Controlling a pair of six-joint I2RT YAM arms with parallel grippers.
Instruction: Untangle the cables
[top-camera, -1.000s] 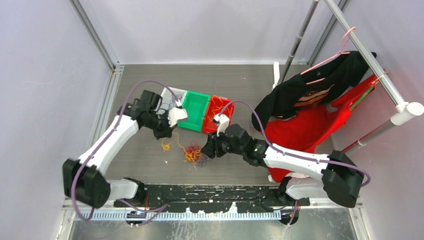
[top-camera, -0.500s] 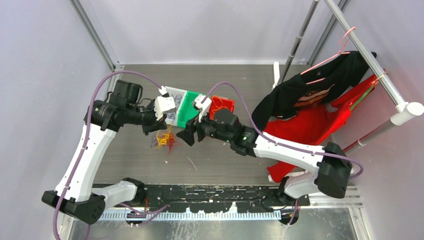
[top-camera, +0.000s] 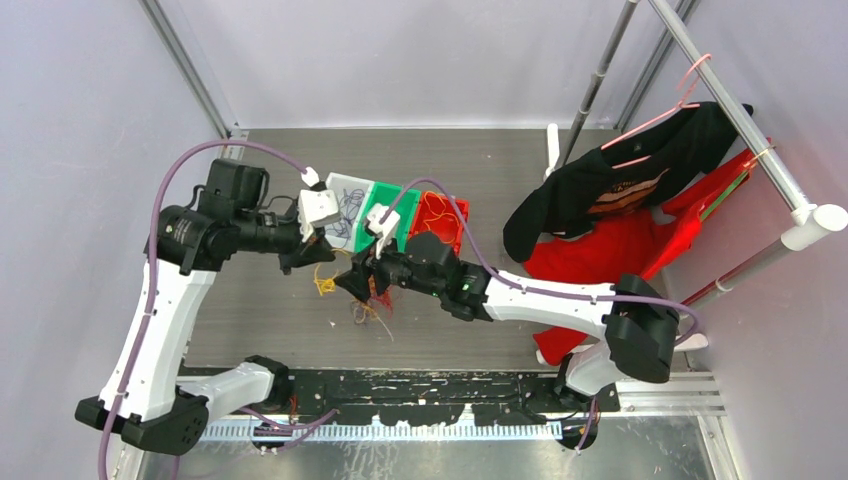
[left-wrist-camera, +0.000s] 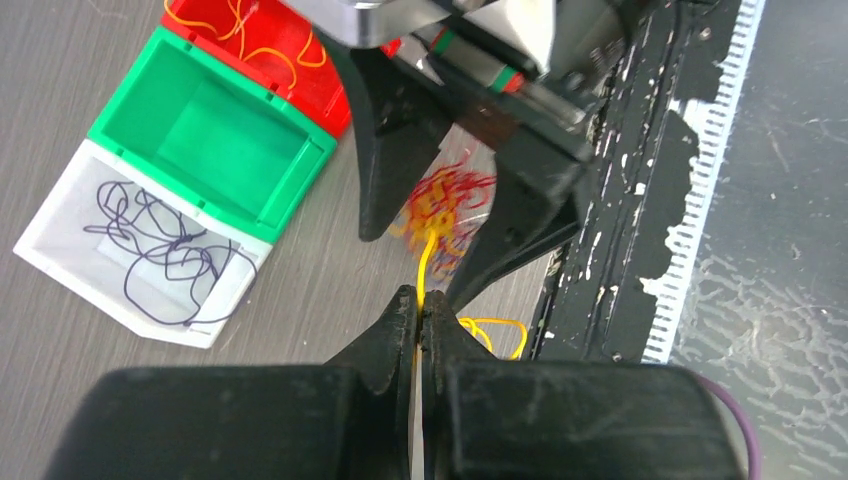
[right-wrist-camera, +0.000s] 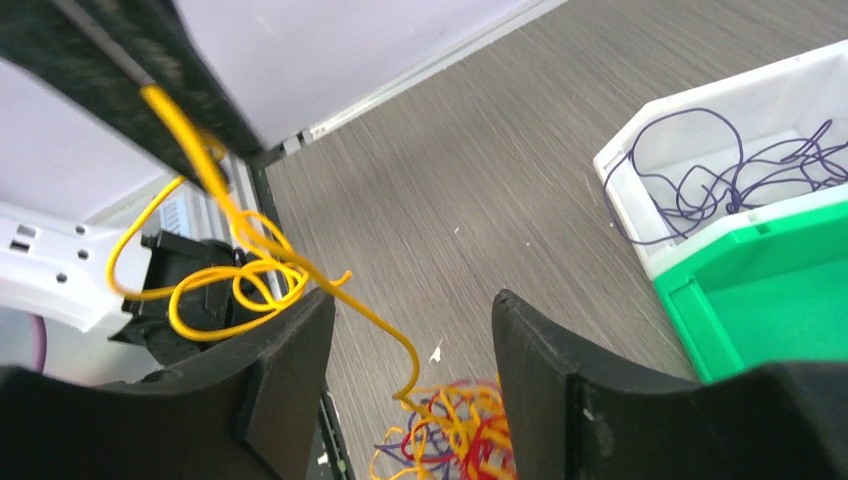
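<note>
The cables (left-wrist-camera: 447, 208) are a small tangle of red, orange-yellow and purple strands, hanging low over the grey table (top-camera: 280, 320). One yellow strand (right-wrist-camera: 250, 250) runs taut from it up to my left gripper (left-wrist-camera: 418, 298), which is shut on that strand. My right gripper (right-wrist-camera: 410, 310) is open, its two fingers (right-wrist-camera: 290, 370) standing either side of the tangle (right-wrist-camera: 465, 430). From above, the left gripper (top-camera: 318, 255) and right gripper (top-camera: 352, 285) are close together with the tangle (top-camera: 368, 305) just below them. More purple strands (left-wrist-camera: 160, 245) lie in the white bin and yellow ones in the red bin.
Three joined bins sit behind the grippers: white (top-camera: 345, 190), green (top-camera: 400, 200), red (top-camera: 455, 212). A clothes rail (top-camera: 740, 120) with a black shirt (top-camera: 620, 185) and a red shirt (top-camera: 610, 260) fills the right side. A black perforated strip (top-camera: 430, 385) runs along the near edge.
The left gripper lifted the tangle off the table by the yellow strand. The right gripper swung left and now straddles the hanging tangle.
</note>
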